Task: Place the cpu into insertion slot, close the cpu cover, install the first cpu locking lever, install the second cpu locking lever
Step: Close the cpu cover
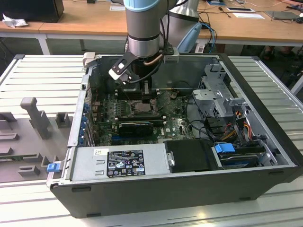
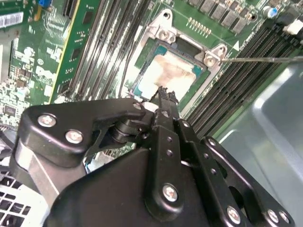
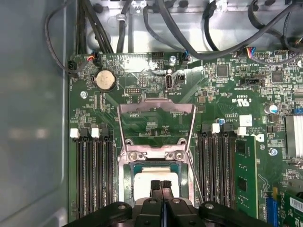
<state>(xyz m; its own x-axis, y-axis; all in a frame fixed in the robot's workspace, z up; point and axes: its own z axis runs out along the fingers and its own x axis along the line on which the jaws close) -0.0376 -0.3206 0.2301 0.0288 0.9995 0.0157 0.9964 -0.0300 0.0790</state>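
Observation:
The cpu (image 3: 143,180) (image 2: 171,73), pale and square, lies in the insertion slot (image 3: 156,155) (image 2: 164,32) on the green motherboard. My gripper (image 3: 161,185) (image 2: 165,94) hangs right over the cpu's face with its black fingers pressed together and nothing between them. The cpu cover (image 3: 142,109) stands flipped open behind the slot, the board visible through its cut-out. A thin wire locking lever (image 2: 265,59) (image 3: 194,176) sticks out beside the slot, unlatched. In the exterior view the gripper (image 1: 146,97) reaches down into the computer case above the slot (image 1: 137,108).
Long black memory slots (image 3: 92,175) (image 3: 215,170) flank the socket on both sides. Black cables (image 3: 189,28) run along the case wall behind. A power supply (image 1: 120,161) and a drive cage (image 1: 222,97) crowd the open case (image 1: 265,94). A grey fixture (image 1: 35,116) stands outside it.

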